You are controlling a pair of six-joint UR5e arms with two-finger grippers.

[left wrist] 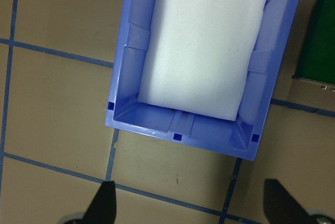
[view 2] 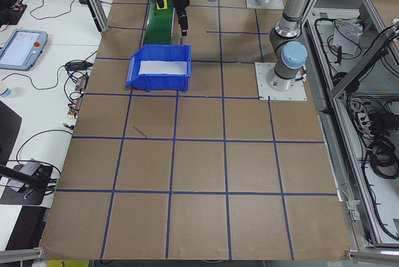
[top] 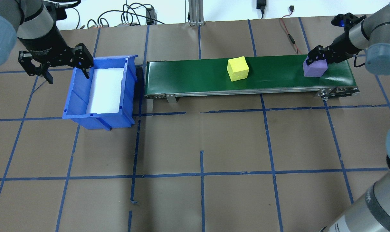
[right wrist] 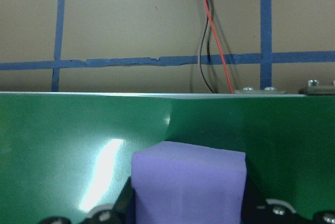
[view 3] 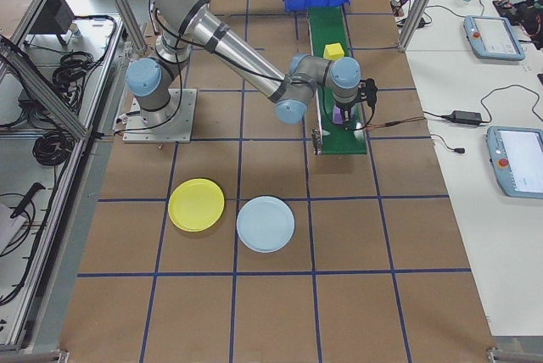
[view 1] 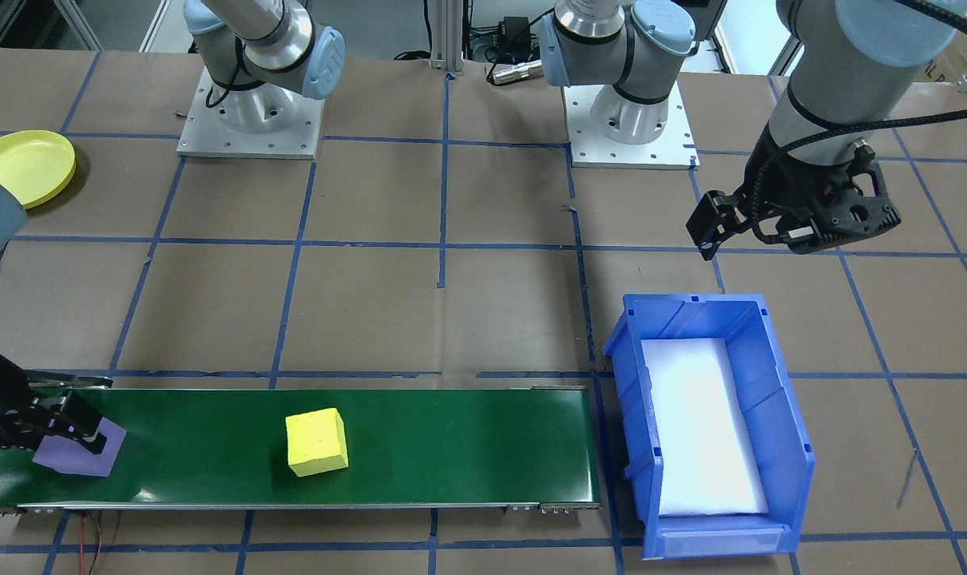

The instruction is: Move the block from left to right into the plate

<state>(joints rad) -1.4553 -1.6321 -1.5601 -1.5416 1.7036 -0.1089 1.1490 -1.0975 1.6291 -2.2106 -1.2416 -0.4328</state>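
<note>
At the right end of the green conveyor belt (top: pixel 246 75), at about 3 o'clock on the belt in the overhead view, the purple block (top: pixel 314 68) is seated between the fingers of the right gripper (top: pixel 317 58). In the right wrist view the block (right wrist: pixel 188 182) fills the gap between the two finger bases, so the jaws appear closed against its sides, though actual contact is partly hidden. The block's base seems to be on the belt surface; lift-off cannot be confirmed.

The yellow block (top: pixel 237 68) is sat mid-belt, well apart from the purple one, at its 9 o'clock in the overhead view.

The yellow plate (view 3: pixel 196 204) is on the table off the belt's right end, just beside a light blue plate (view 3: pixel 265 223), well apart from gripper and block.

The left gripper (top: pixel 56 64) is held above the table at the blue bin (top: pixel 99 90), jaws spread wide with nothing between them.
</note>
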